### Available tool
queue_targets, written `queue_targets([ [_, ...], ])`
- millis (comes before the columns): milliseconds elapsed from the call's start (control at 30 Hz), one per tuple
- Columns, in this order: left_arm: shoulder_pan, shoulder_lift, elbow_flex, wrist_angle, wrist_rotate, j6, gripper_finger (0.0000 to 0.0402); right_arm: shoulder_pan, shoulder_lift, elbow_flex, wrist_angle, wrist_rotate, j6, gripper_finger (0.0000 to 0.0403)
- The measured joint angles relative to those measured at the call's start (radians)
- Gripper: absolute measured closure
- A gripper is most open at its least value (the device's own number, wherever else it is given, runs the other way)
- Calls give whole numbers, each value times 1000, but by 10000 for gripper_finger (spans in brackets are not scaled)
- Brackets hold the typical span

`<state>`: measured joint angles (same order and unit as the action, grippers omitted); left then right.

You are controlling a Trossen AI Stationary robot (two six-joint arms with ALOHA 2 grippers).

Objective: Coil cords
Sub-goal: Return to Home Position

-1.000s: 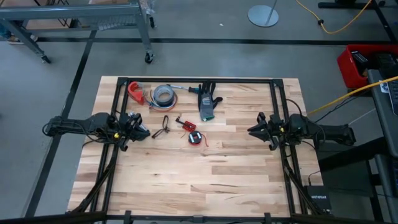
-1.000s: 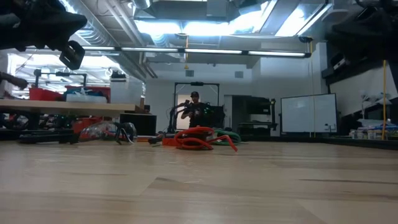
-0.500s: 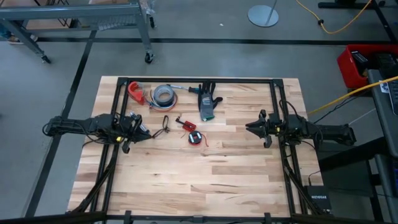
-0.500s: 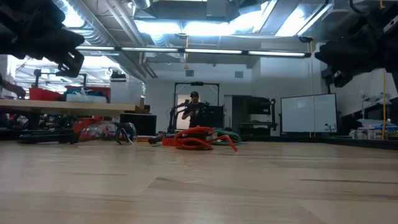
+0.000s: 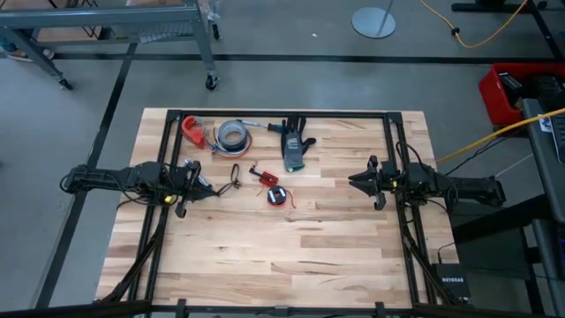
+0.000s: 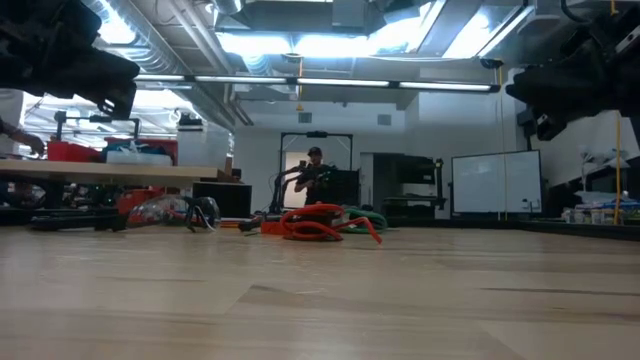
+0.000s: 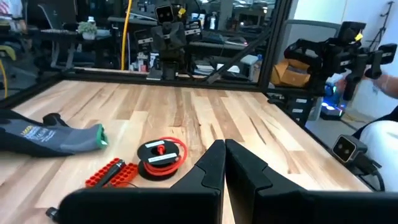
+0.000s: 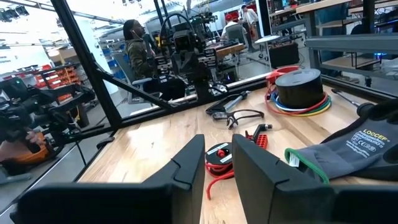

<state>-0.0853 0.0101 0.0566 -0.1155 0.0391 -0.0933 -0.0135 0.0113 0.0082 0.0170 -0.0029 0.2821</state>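
Note:
The cords are a small coil of thin red wire (image 5: 276,196) with a loose lead, lying flat on the wooden table near its middle. A red-and-black connector piece (image 5: 262,175) lies beside it. The left wrist view shows the coil (image 7: 160,158) and connector (image 7: 112,174) ahead of my left gripper (image 7: 224,163), which is shut and empty. My left gripper (image 5: 203,189) hovers level at the table's left. My right gripper (image 5: 355,183) hovers level at the right, open a little and empty. The coil (image 8: 217,155) lies well beyond its fingers.
A grey glove (image 5: 294,152), a grey tape roll (image 5: 231,134) on coloured rings, a red clamp (image 5: 192,131) and black glasses (image 5: 232,180) lie at the far middle and far left. Black frame rails (image 5: 395,159) run along the table's sides. A person (image 6: 313,172) stands beyond the table.
Both grippers have stayed over their own sides of the table. My left gripper has rolled a little about its pointing line and dipped slightly. My right gripper has swung a little at the wrist. The cords have not moved.

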Motion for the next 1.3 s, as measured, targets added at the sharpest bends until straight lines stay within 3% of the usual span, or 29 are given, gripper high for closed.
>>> queue_targets([
  [1300, 0, 0, 0, -4, 0, -11, 398, 0, -9, -1, 1, -14, 0, 320],
])
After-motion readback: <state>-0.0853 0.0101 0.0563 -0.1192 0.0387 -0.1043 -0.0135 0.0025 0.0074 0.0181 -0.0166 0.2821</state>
